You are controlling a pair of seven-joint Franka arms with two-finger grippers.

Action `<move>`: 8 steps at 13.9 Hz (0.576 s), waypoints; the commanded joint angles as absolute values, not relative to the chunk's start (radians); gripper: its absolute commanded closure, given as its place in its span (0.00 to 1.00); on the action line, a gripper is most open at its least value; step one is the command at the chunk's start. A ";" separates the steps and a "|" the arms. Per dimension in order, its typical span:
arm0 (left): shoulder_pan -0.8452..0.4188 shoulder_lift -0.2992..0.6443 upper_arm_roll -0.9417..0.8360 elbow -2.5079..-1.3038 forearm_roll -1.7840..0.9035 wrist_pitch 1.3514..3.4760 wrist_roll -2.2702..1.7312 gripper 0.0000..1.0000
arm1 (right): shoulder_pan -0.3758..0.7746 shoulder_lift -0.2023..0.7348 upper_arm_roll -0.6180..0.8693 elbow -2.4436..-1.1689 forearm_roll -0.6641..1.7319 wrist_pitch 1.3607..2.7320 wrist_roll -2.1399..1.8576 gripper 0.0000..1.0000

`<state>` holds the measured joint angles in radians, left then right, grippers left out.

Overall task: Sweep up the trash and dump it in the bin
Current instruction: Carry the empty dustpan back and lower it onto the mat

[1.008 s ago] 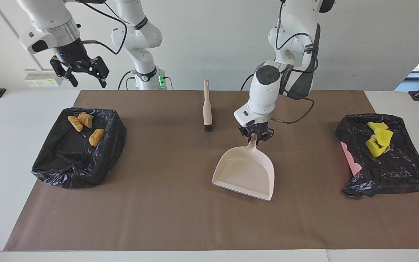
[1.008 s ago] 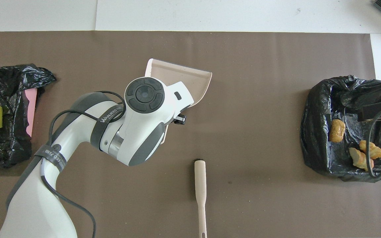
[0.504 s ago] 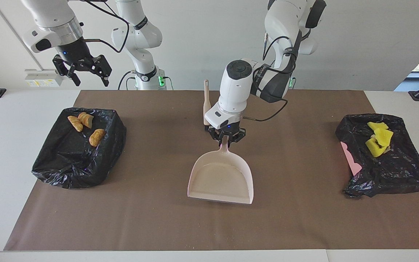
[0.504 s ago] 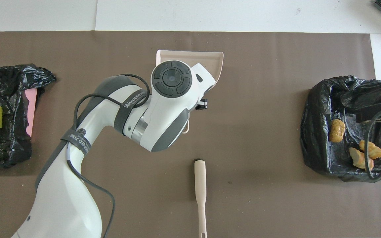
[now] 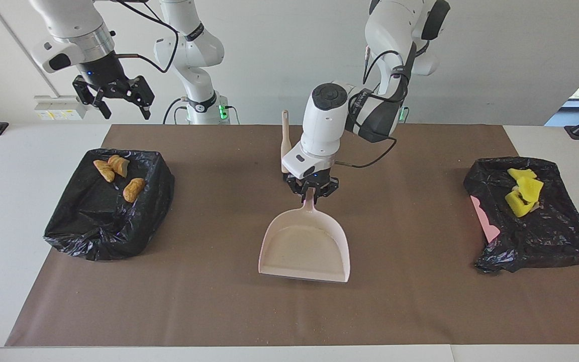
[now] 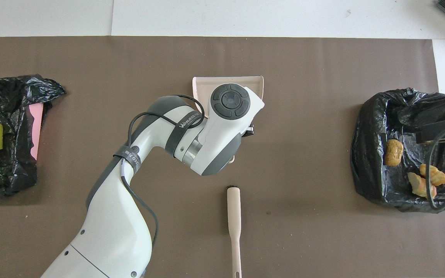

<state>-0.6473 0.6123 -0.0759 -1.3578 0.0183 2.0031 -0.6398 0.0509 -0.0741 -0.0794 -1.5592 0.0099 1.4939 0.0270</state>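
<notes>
Lying in two separate bins, the trash is off the mat entirely: the orange-brown bread pieces (image 5: 118, 176) sit in the black-lined bin (image 5: 103, 221) at the right arm's end of the table, and the yellow foam wedges (image 5: 520, 191) sit in the other black-lined bin (image 5: 536, 231) at the left arm's end. No lumps show on the brown mat (image 5: 209, 291), only fine crumbs.

Midway between the bins rests the dustpan (image 5: 305, 246), flat on the mat by the look of it, its long axis running straight away from the robots, handle toward them and open mouth pointing away. The left gripper (image 5: 312, 188) is clamped on that handle from above.

Just nearer to the robots than the dustpan lies the brush (image 6: 234, 220), lined up on nearly the same axis, bristle head toward the pan, handle toward the robots. The two are close but apart.

Raised over the table edge near the bread bin, the right gripper (image 5: 113, 98) hangs with fingers spread and nothing in them; that arm waits.

My reading is that the job is about finished, and what remains is to let go of the dustpan where it sits, in line with the brush. The left arm is already on it, so it is the one to act.
</notes>
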 commanded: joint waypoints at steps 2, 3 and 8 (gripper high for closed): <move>-0.661 0.614 -0.057 -1.328 0.008 1.987 -0.649 0.44 | 0.048 -0.081 -0.077 -1.557 0.012 1.482 0.011 0.00; -0.663 0.612 -0.057 -1.331 0.009 1.987 -0.649 0.22 | 0.048 -0.081 -0.077 -1.557 0.012 1.482 0.011 0.00; -0.652 0.568 -0.051 -1.370 0.020 1.967 -0.641 0.00 | 0.048 -0.081 -0.077 -1.557 0.012 1.480 0.011 0.00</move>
<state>-0.6477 0.6098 -0.0701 -1.3477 0.0185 1.9969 -0.6409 0.0509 -0.0741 -0.0794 -1.5592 0.0099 1.4939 0.0270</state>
